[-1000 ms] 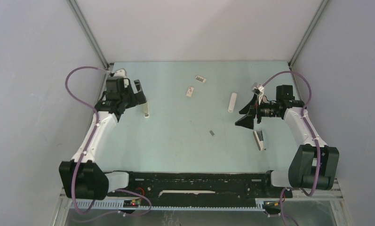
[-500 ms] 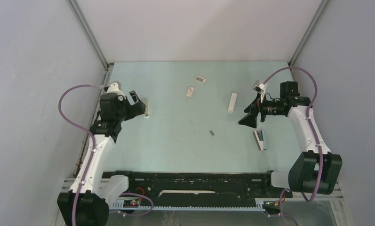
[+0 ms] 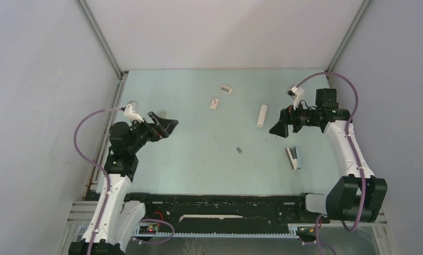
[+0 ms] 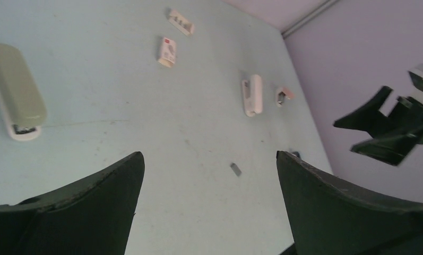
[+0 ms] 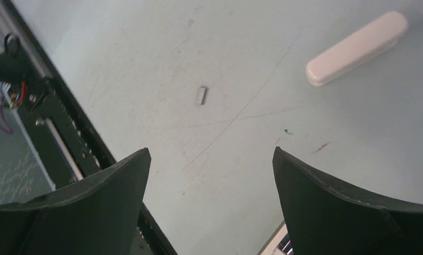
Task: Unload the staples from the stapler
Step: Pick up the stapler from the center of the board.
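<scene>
Even, soft light; faint shadows

Seen from above, a table [image 3: 198, 170] has a strip of staples [image 3: 239, 150] lying near its middle. Behind the strip and slightly right lies a first stapler [image 3: 261, 115]. Right of the strip and a little nearer the arm bases lies a second stapler [image 3: 292, 158]. Well left of the strip and farther back lies a third stapler [image 4: 15, 98], partly hidden beneath the left gripper [image 3: 166, 123]. Behind the strip and slightly left sits a small box [image 3: 214, 103], with another small piece [image 3: 226, 89] beyond it. The right gripper [image 3: 278, 126] hangs behind and right of the strip, between the first and second staplers.
</scene>
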